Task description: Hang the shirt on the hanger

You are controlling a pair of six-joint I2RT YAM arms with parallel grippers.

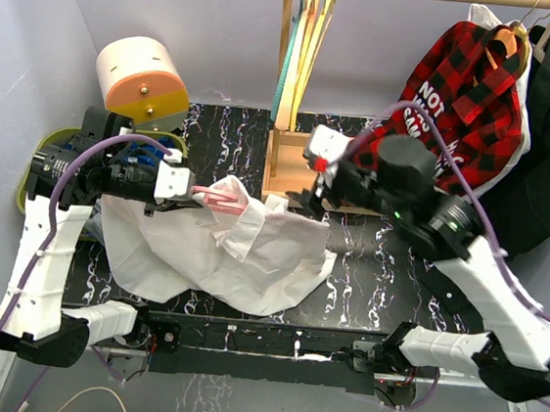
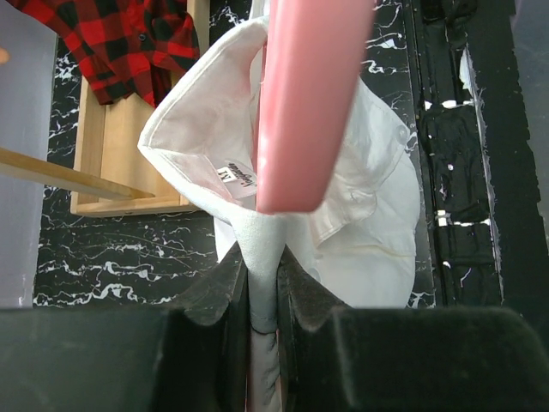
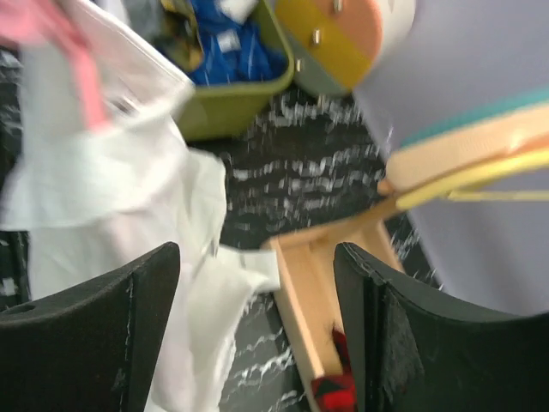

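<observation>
The white shirt (image 1: 222, 245) hangs from my left gripper above the black marbled table, its collar raised toward the left arm. The pink hanger (image 1: 219, 196) pokes into the collar. My left gripper (image 1: 188, 192) is shut on the hanger; in the left wrist view the pink bar (image 2: 304, 103) runs up from the jaws (image 2: 262, 279) into the open collar (image 2: 202, 137), with white cloth pinched along it. My right gripper (image 1: 302, 201) is open and empty, just above the shirt's far right edge. The right wrist view (image 3: 257, 287) shows the shirt (image 3: 111, 172) and the hanger (image 3: 81, 73) to the left of its fingers.
A wooden rack (image 1: 295, 159) stands at the back with yellow and teal hangers (image 1: 308, 32). A red-and-black plaid shirt (image 1: 464, 88) and a black garment (image 1: 547, 146) hang on it. A green bin (image 1: 39, 157) with blue cloth and a cream-and-orange cylinder (image 1: 141, 79) stand back left.
</observation>
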